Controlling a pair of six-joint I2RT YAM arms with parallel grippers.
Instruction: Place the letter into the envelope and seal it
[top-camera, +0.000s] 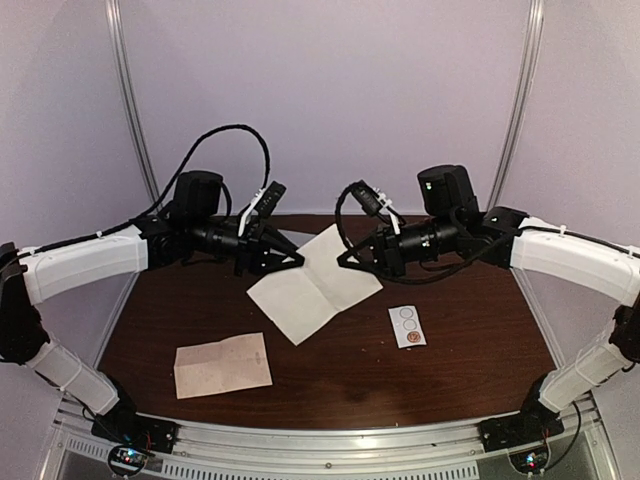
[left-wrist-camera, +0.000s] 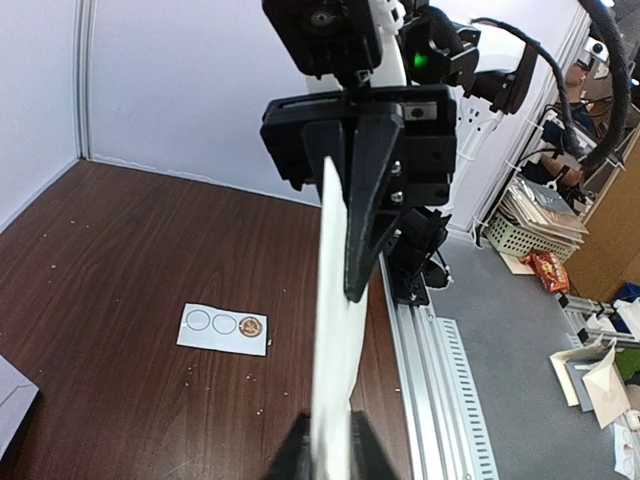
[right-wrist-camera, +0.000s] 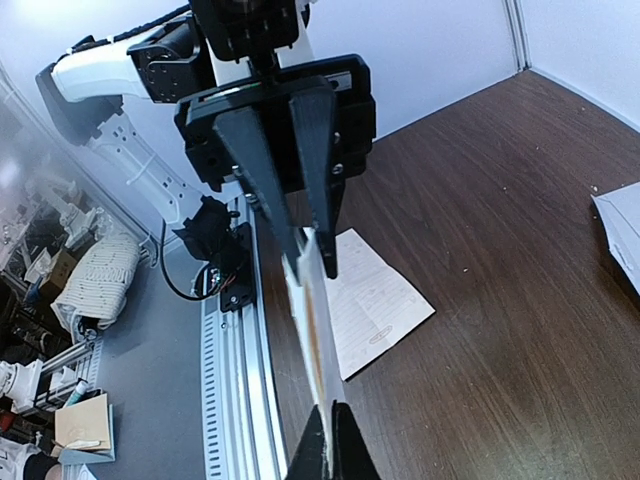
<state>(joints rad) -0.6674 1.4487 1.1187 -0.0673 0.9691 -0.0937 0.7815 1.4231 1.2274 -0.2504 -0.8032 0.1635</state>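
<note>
The pale envelope (top-camera: 315, 283) hangs in the air over the middle of the table, flat between both grippers. My left gripper (top-camera: 296, 259) is opening at its left corner. My right gripper (top-camera: 346, 262) is shut on its right corner. In the left wrist view the envelope (left-wrist-camera: 335, 330) shows edge-on, running from my left gripper (left-wrist-camera: 326, 455) to the right arm's fingers (left-wrist-camera: 368, 200). In the right wrist view the envelope (right-wrist-camera: 312, 310) shows edge-on in my right gripper (right-wrist-camera: 327, 450). The letter (top-camera: 222, 365), a lined beige sheet, lies flat at the front left and also shows in the right wrist view (right-wrist-camera: 375, 300).
A small white sticker strip (top-camera: 407, 326) with circles lies right of centre on the dark wood table (top-camera: 340, 380); it also shows in the left wrist view (left-wrist-camera: 224, 329). A pale sheet corner (right-wrist-camera: 620, 225) shows at one frame edge; I cannot tell what it is. A metal rail (top-camera: 330, 440) runs along the near edge.
</note>
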